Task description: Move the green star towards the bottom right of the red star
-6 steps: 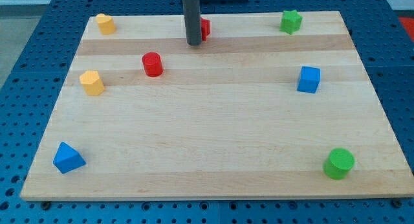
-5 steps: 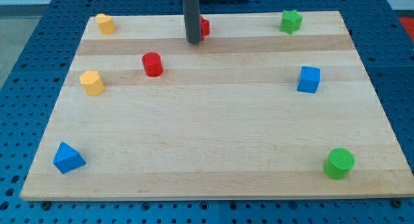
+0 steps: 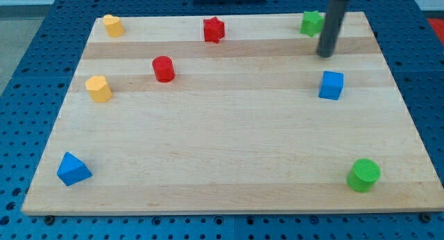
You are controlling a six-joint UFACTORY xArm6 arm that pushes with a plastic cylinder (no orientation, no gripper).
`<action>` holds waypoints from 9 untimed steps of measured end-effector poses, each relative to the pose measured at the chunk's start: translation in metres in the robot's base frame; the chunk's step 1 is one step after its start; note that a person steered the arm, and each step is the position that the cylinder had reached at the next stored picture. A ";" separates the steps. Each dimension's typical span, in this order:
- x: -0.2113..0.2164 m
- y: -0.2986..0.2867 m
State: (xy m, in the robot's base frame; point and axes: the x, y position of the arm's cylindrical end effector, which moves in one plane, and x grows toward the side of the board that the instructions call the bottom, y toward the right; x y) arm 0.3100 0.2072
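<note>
One green star sits near the board's top right corner, red star well left. My tip, a jawless rod, stands just below-right. Light, rigid, probably slides easily; push its right face.

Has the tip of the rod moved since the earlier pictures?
Yes. My tip went toward the view's right: it was beside the red star, and now it sits just below and right of the green star, above the blue cube.

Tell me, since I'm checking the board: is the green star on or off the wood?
On. The green star sits inside the board's top edge, beside my tip.
</note>
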 end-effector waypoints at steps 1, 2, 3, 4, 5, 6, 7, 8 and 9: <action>-0.030 0.044; -0.063 0.079; -0.097 0.081; -0.113 0.066; -0.106 0.021; -0.064 -0.052; -0.009 -0.119; 0.021 -0.152; 0.026 -0.112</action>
State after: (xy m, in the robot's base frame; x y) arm 0.3356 0.0957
